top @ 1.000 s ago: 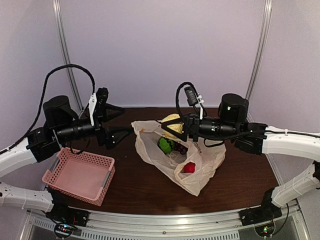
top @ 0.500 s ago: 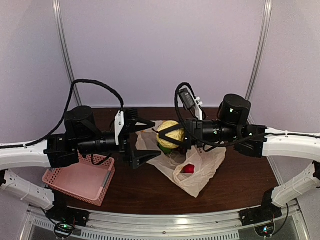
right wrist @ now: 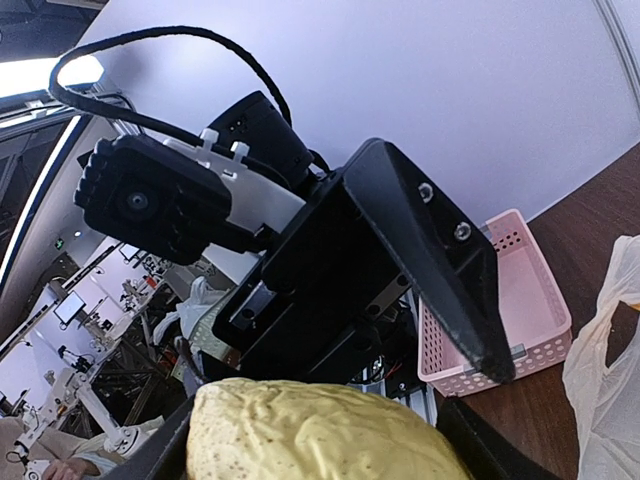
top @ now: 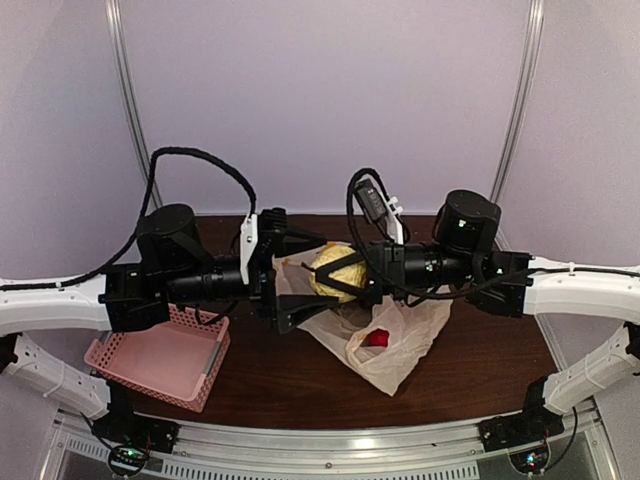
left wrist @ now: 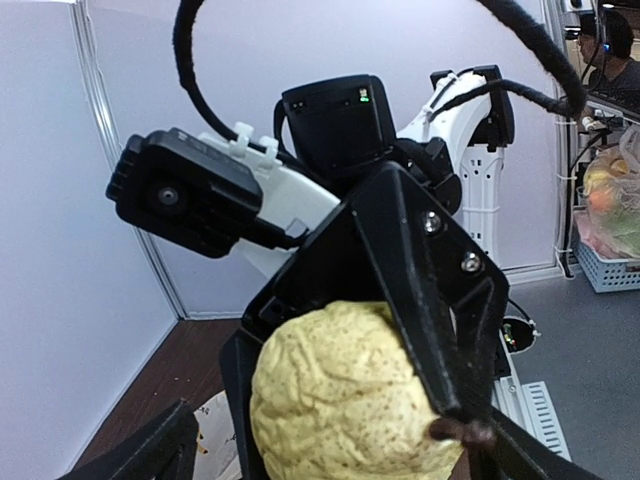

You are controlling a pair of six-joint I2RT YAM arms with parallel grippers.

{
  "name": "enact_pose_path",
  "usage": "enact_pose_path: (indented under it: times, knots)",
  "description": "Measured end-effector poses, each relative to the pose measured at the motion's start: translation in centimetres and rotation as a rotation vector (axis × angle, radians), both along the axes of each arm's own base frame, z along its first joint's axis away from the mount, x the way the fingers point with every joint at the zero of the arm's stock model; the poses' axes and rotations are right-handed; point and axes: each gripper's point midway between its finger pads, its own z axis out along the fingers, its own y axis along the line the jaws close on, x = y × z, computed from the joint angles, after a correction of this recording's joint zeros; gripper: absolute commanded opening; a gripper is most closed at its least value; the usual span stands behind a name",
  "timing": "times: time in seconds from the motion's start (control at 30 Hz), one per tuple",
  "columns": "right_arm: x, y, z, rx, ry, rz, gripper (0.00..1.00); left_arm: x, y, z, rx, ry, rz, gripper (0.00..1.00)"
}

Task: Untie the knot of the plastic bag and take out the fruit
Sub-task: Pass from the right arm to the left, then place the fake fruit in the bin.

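The yellow fruit (top: 338,260) is being held above the far part of the plastic bag (top: 400,362) by the right gripper (top: 340,276), which is closed on it. The left gripper (top: 312,272), spread wide, is being brought nearer over the bag than before, with a finger on each side of this fruit.

No readable text, no labels or brands, no numbers
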Motion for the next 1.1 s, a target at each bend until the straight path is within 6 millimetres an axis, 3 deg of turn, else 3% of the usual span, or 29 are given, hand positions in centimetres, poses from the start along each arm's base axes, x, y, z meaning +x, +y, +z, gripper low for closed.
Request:
enact_pose_path:
  times: [0.3,0.53,0.73,0.9,1.1]
  knots:
    - [-0.1,0.1,0.3,0.009,0.011,0.003,0.71,-0.7,-1.0,0.1,0.008,0.008,-0.056,0.60]
    - [0.2,0.1,0.2,0.007,0.007,-0.012,0.93,-0.7,-1.0,0.1,0.012,0.012,-0.059,0.52]
    - [1.4,-0.1,-0.3,-0.024,-0.019,-0.095,1.00,-0.6,-0.9,-0.7,0.042,0.038,-0.050,0.49]
    - [3.2,-2.1,0.4,-0.045,-0.055,-0.236,1.00,0.0,-0.2,-0.7,0.052,0.062,0.005,0.48]
    - [6.9,-6.8,2.0,-0.051,-0.092,-0.491,1.00,2.1,2.2,-1.9,0.085,0.159,0.140,0.44]
